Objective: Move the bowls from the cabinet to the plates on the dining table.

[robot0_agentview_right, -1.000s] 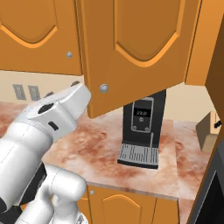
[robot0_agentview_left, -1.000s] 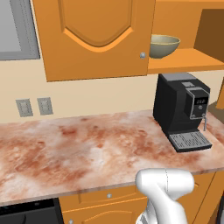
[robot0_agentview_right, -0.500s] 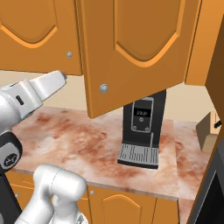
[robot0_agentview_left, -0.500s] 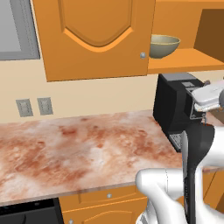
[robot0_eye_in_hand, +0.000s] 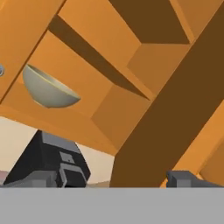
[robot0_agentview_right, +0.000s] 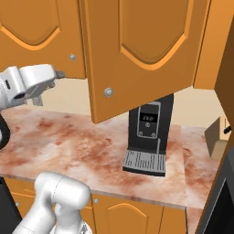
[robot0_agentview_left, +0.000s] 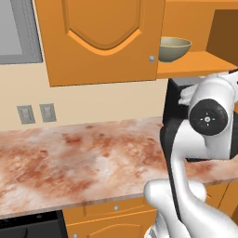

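One olive-bronze bowl (robot0_agentview_left: pixel 174 48) stands upright on the orange shelf (robot0_agentview_left: pixel 201 63) of the open cabinet (robot0_agentview_right: pixel 137 50). In the hand view the bowl (robot0_eye_in_hand: pixel 48 89) sits at the upper left, tilted by the camera's roll, well away from my gripper (robot0_eye_in_hand: pixel 113 180). The two dark fingertips (robot0_eye_in_hand: pixel 40 178) stand far apart with nothing between them, so the gripper is open. My hand (robot0_agentview_right: pixel 32 82) hovers above the counter, left of the open cabinet door. The plates and the dining table are out of view.
A black coffee machine (robot0_agentview_right: pixel 148 132) stands on the pink marbled counter (robot0_agentview_left: pixel 83 158) under the open cabinet. The swung-out door with its silver knob (robot0_agentview_right: pixel 109 92) hangs over the counter. Wall outlets (robot0_agentview_left: pixel 35 113) are at the left, and a brown box (robot0_agentview_right: pixel 219 137) at the far right.
The arm has swung up from low in front of the base, and the hand now sits higher above the counter. The bowl has stayed put and the gripper has stayed open.
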You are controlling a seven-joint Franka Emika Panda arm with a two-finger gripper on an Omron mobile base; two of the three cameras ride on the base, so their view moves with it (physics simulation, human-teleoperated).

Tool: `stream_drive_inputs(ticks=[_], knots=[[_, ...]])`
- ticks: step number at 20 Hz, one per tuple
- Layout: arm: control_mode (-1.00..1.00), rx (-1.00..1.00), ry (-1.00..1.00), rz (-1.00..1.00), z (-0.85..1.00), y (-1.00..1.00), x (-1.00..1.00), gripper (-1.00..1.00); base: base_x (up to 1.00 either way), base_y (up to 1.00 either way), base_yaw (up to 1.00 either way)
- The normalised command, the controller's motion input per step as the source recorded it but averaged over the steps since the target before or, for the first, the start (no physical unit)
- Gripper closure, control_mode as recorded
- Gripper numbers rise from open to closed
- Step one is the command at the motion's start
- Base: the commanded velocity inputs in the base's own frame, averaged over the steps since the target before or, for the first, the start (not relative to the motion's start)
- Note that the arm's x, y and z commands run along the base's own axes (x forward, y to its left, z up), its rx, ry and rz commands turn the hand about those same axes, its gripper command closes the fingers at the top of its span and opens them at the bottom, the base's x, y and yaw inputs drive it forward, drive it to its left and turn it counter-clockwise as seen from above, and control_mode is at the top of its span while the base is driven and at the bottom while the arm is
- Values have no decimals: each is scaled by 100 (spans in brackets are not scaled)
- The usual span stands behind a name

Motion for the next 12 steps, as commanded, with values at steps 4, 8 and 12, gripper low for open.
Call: stream_drive_inputs(ticks=[4, 8, 12], knots=[[-100, 0, 13, -24, 0, 0, 32, -100, 0, 0, 0], [-100, 0, 15, -22, 0, -7, 40, -100, 0, 0, 0], [-100, 0, 15, -21, 0, -17, 37, -100, 0, 0, 0]])
